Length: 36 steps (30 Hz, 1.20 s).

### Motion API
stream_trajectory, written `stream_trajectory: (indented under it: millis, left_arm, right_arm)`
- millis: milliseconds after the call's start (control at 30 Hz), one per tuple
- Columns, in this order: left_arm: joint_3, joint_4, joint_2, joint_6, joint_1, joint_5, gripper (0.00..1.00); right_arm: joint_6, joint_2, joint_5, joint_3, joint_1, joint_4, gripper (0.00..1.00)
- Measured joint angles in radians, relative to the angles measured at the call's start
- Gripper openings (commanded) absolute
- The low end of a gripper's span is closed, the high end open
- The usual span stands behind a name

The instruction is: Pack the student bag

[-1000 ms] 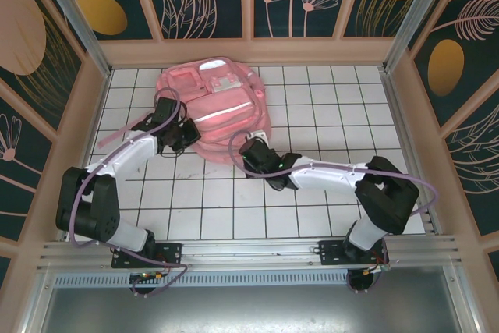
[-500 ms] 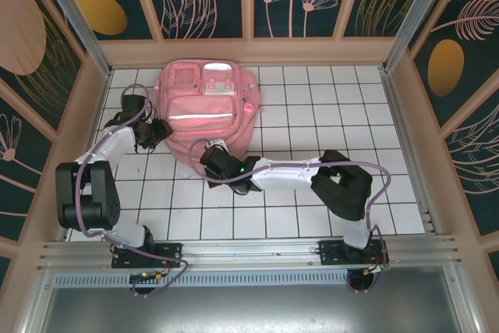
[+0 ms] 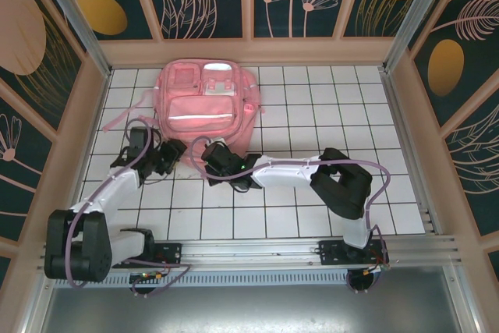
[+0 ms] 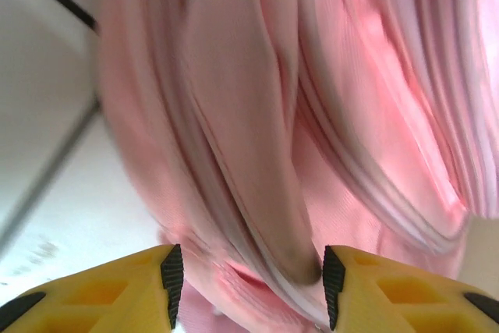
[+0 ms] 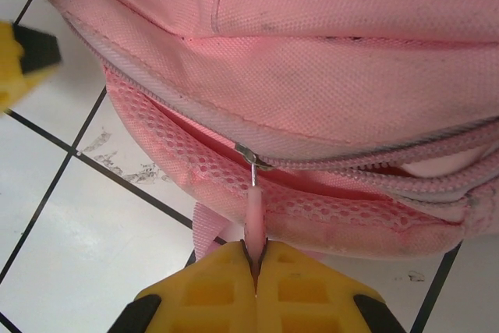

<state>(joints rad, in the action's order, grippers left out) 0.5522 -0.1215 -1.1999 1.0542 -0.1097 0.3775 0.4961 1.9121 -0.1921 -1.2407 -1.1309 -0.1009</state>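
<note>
The pink backpack [image 3: 204, 107] lies flat on the bench [image 3: 335, 122], left of centre. My right jaws are clenched on its zip pull [image 5: 254, 212] at the near edge. My left jaws stand parted, grasping nothing, beside its near-left corner.

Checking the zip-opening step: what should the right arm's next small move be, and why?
Probably draw the zipper pull along its track. The right gripper has its jaws shut on that pull, and the zip on the student bag looks closed on one side of the slider. The left gripper, jaws apart beside the fabric, holds nothing, so the bag may shift.
</note>
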Motion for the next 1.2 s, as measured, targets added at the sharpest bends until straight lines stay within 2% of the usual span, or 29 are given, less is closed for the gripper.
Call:
stream_trajectory:
  millis: [300, 367, 400, 500, 533, 733, 867, 1067, 1200]
  left_arm:
    - [-0.037, 0.169, -0.030, 0.193, -0.095, 0.000, 0.52]
    - [-0.043, 0.196, -0.051, 0.219, -0.114, -0.012, 0.49]
    - [-0.043, 0.208, -0.062, 0.231, -0.124, -0.019, 0.40]
    - [-0.042, 0.234, -0.093, 0.254, -0.145, -0.037, 0.04]
    - [-0.039, 0.236, -0.101, 0.261, -0.148, -0.045, 0.00]
    - [-0.011, 0.174, -0.092, 0.255, -0.160, -0.087, 0.00]
    - [0.018, 0.114, -0.091, 0.235, -0.161, -0.094, 0.00]
    - [0.041, 0.050, -0.060, 0.194, -0.148, -0.082, 0.00]
    - [0.050, -0.028, -0.023, 0.150, -0.098, -0.118, 0.00]
  right_arm:
    - [0.000, 0.000, 0.004, 0.008, 0.000, 0.015, 0.00]
    - [0.000, 0.000, 0.004, 0.009, 0.000, 0.016, 0.00]
    - [0.000, 0.000, 0.004, 0.009, 0.000, 0.016, 0.00]
    - [0.000, 0.000, 0.003, 0.010, 0.000, 0.016, 0.00]
    - [0.000, 0.000, 0.003, 0.010, 0.000, 0.015, 0.00]
    - [0.000, -0.011, -0.029, 0.035, 0.003, 0.025, 0.00]
    - [-0.013, -0.071, -0.051, 0.110, 0.033, 0.050, 0.00]
    - [-0.064, -0.155, -0.065, 0.201, 0.124, 0.097, 0.00]
    - [-0.103, -0.161, -0.150, 0.254, 0.282, 0.077, 0.00]
